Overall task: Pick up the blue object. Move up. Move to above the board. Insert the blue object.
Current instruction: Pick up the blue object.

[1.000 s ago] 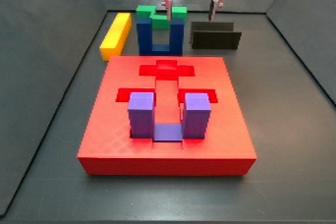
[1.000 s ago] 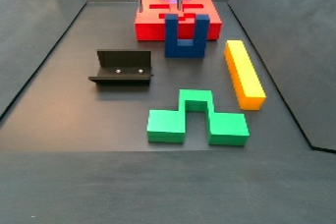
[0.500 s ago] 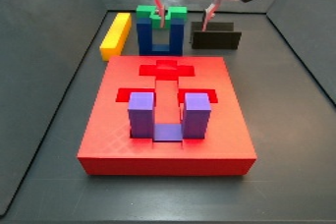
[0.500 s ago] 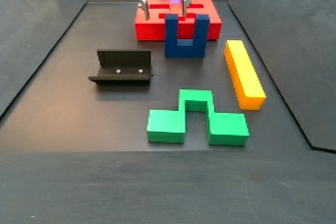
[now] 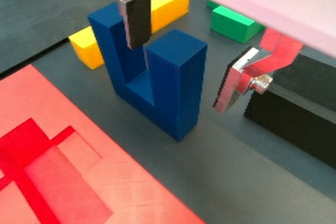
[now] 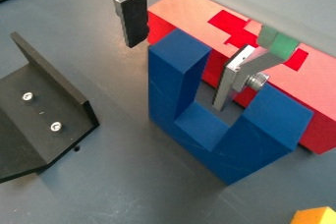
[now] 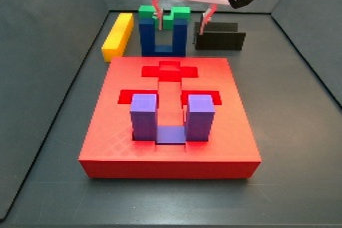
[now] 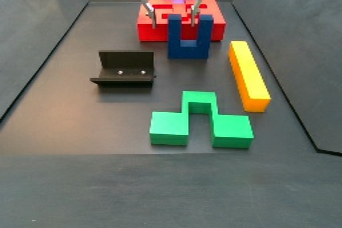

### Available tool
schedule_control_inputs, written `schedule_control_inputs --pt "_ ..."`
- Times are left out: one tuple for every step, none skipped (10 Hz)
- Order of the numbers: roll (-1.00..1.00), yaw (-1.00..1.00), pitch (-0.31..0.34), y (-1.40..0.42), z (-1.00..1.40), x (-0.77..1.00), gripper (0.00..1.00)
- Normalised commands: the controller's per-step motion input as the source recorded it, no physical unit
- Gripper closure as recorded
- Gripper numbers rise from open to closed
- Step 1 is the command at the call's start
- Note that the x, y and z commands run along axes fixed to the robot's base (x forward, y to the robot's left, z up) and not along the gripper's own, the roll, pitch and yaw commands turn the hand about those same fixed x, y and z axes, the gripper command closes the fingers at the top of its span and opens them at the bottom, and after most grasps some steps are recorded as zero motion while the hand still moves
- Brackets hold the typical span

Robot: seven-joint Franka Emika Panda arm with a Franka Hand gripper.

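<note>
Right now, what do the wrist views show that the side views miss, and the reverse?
Only the wrist views show up close the open gripper straddling one prong of the blue object, one finger outside it, the other in the slot, neither clearly touching. Only the side views show the purple block seated in the board, and the whole green block. Both show the blue object standing on the floor between the board and the fixture, beside the yellow bar.

The blue object (image 5: 153,69) looks like smooth matt plastic, as does the board (image 7: 168,122). The gripper (image 5: 188,45), astride a prong, has brushed-metal fingers (image 5: 133,12).
</note>
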Motion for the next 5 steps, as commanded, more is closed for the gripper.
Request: schedule_control_inputs --pt "0.0 0.0 0.004 -0.05 -0.11 0.0 0.0" --pt "0.0 0.0 0.006 -0.01 -0.07 0.0 0.0" --pt "0.0 0.0 0.0 0.02 0.0 0.0 0.0" --pt "0.0 0.0 0.0 0.05 -0.03 0.0 0.0" --pt "0.0 0.0 0.0 0.0 0.0 0.0 0.0"
